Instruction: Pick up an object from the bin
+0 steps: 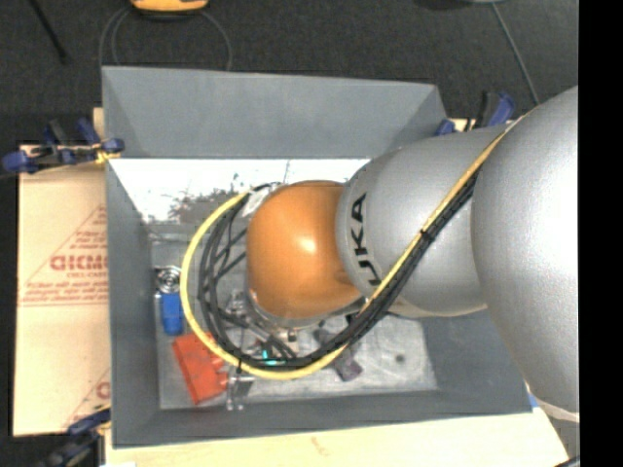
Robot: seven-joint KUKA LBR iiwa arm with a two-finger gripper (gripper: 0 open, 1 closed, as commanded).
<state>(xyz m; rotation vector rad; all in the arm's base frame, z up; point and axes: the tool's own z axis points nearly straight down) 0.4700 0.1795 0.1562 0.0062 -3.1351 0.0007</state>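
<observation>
My gripper (265, 341) is low in the bin's front left part, mostly hidden under the orange dome on the wrist. An orange-red flat block (198, 369) lies just left of it near the front wall. A small silvery metal piece (237, 388) sits at that block's right corner, right below the gripper. Further left, a blue bottle-like thing (170, 312) with a silver cap (167, 280) lies along the left wall. A small dark purple-grey piece (348, 367) lies on the floor to the gripper's right.
The thick grey arm comes in from the right and covers the bin's right and middle. Black and yellow cables loop round the dome on its left side. A strip of bare bin floor shows at the front right.
</observation>
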